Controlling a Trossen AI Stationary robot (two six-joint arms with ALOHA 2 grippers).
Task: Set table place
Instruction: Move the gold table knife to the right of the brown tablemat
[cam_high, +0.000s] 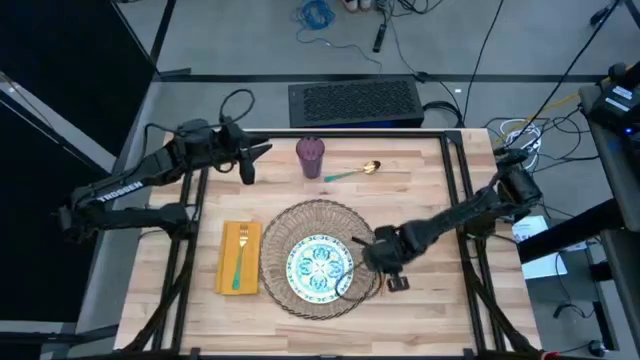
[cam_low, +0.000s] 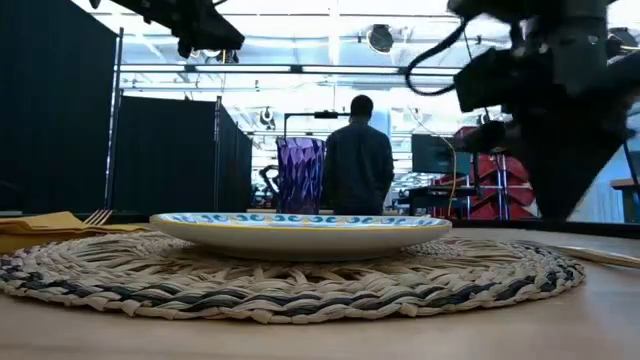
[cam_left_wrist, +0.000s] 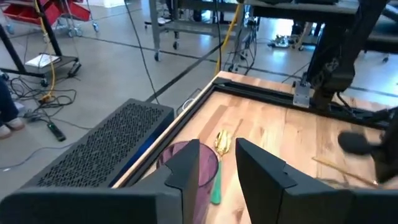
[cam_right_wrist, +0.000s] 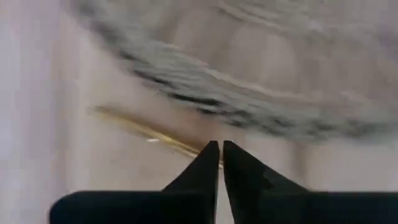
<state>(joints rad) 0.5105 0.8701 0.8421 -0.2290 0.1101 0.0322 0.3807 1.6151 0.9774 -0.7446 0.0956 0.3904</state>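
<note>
The woven placemat (cam_high: 318, 215) lies mid-table with the floral plate (cam_high: 320, 268) on it. To its left, a fork (cam_high: 240, 255) rests on the yellow napkin (cam_high: 226, 262). The purple cup (cam_high: 310, 157) stands at the far side, and a spoon (cam_high: 355, 172) lies beside it. My right gripper (cam_high: 375, 262) is low at the placemat's right edge, shut on a thin gold knife (cam_right_wrist: 149, 132). My left gripper (cam_left_wrist: 208, 168) hovers open, high above the table and left of the cup. My right gripper has the knife pinched at its two fingertips (cam_right_wrist: 211, 158), which cover the end they hold. The gold length (cam_right_wrist: 149, 132) sticks out beyond the tips, just off the placemat's rim. In the low view the knife (cam_low: 600, 256) lies almost level, close to the tabletop.
A black keyboard-like panel (cam_high: 352, 100) sits beyond the table's far rail. Black rails (cam_high: 455, 175) frame the wooden top. Bare wood lies right of the placemat (cam_high: 440, 290) and along the near edge. A person stands in the room behind (cam_low: 358, 155).
</note>
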